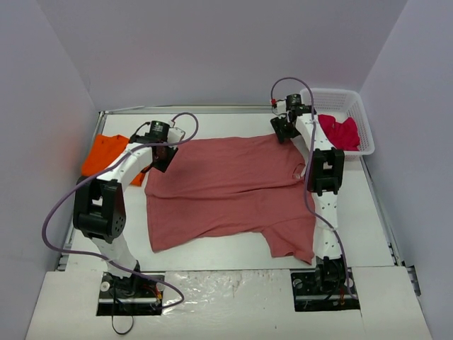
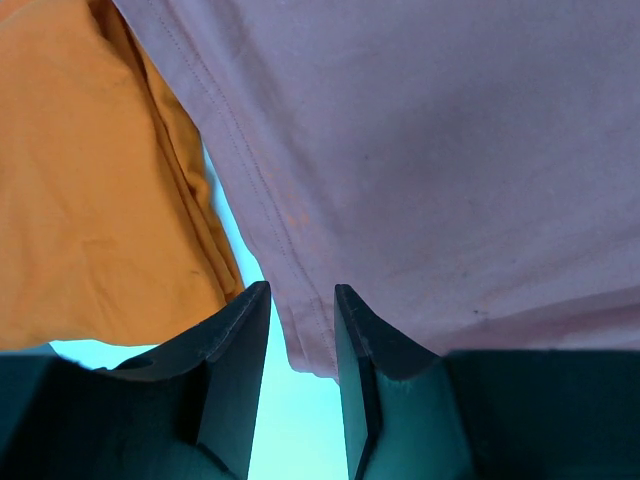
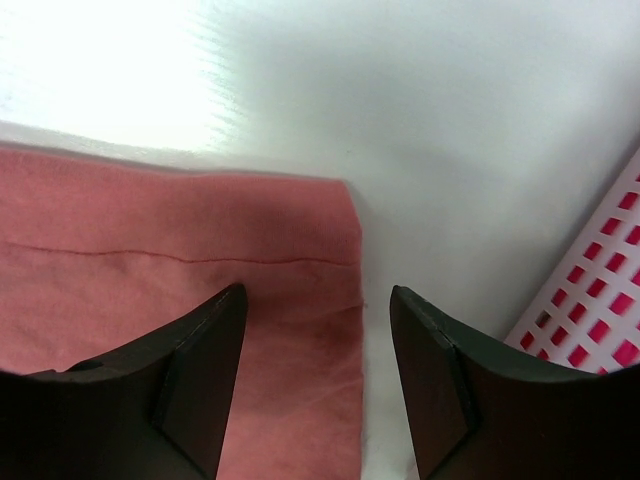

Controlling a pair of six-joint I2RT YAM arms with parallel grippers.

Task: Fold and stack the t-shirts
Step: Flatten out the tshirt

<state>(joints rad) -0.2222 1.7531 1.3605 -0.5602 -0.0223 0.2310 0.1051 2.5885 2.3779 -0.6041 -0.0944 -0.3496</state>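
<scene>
Right gripper [image 3: 318, 290] is hanging over the far right corner of the brick-red t-shirt [image 1: 226, 188], and its jaws are standing well spread, gripping nothing. That corner is lying flat right under it. The stitched hem is running just ahead of the left finger and the cloth's side edge is sitting in the gap between the two fingers. Bare white table [image 3: 450, 120] is showing ahead of the tips and under the right finger. Just off to the right of that finger, the white lattice basket [image 3: 600, 300] is peeking in, pink showing through its holes. That is the crimson-pink t-shirt [image 1: 338, 132], bunched inside the basket, beside the gripper and apart from it.

Over to the left gripper [image 2: 302, 290], which is sitting at the far left corner of the same brick-red t-shirt. Its jaws are standing only a narrow way apart, with pale table glowing through the slot. The shirt's hemmed edge is coming down from ahead and reaching right into the mouth of that slot, against the right finger. Whether it is being pinched, I cannot tell. The rest of the cloth is spreading ahead and to the right of the tips. Ahead and to the left of them, the orange t-shirt [image 2: 90, 200] is lying folded, its edge just beside the left finger.
</scene>
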